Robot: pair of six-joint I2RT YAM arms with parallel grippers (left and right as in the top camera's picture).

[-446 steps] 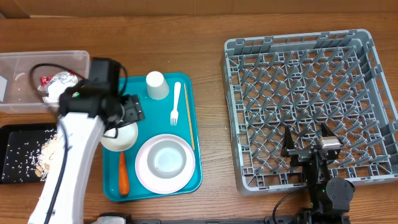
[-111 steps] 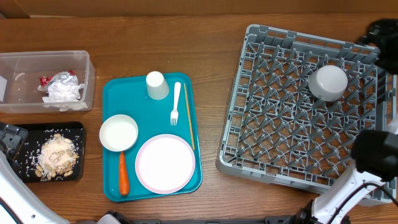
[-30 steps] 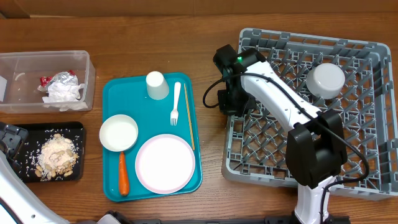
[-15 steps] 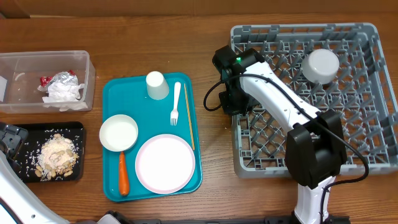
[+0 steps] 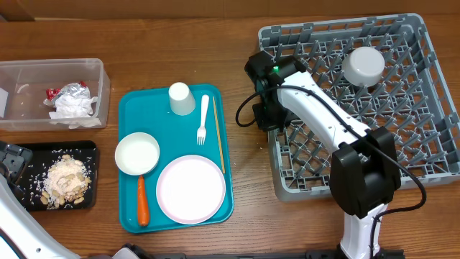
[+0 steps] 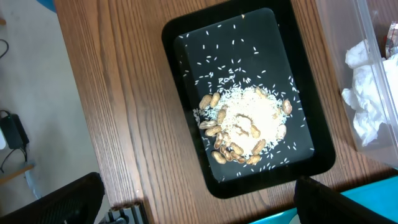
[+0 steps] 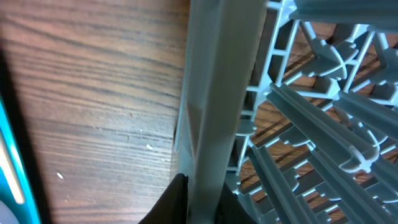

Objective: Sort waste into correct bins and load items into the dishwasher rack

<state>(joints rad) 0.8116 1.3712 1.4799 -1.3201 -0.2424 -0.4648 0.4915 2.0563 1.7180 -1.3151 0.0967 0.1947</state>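
Right gripper (image 5: 267, 115) sits at the left wall of the dishwasher rack (image 5: 402, 144), about midway along it. In the right wrist view the grey wall runs straight down between the jaws. One dark finger (image 7: 176, 198) lies against the wall's outer face and the other is on the wall's inner side, so the jaws look closed narrow on it. The rack rests on the wooden table (image 5: 144, 36), slightly skewed, right of the teal tray (image 5: 162, 122) and apart from it. One white bowl (image 5: 363, 66) sits upside down among the pegs near the rack's far edge, well away from the right jaws.

Left gripper (image 6: 199, 182) hangs over the black tray (image 6: 193, 68) with its jaws wide and nothing between them. The food scraps (image 6: 245, 127), rice and peanuts, are piled in the middle of the black tray, just ahead of the open fingertips and not touching them. The clear tub (image 5: 50, 66) sits beside the black tray on its far side and holds the napkin (image 5: 72, 106) and the foil wrapper (image 5: 68, 90), touching each other.

On the teal tray:
- cup (image 5: 181, 98), upside down, at the far end
- white fork (image 5: 203, 119), just beside the cup
- second bowl (image 5: 137, 153), at the left side
- plate (image 5: 190, 188), at the near right
- carrot (image 5: 142, 201), at the near left below the second bowl
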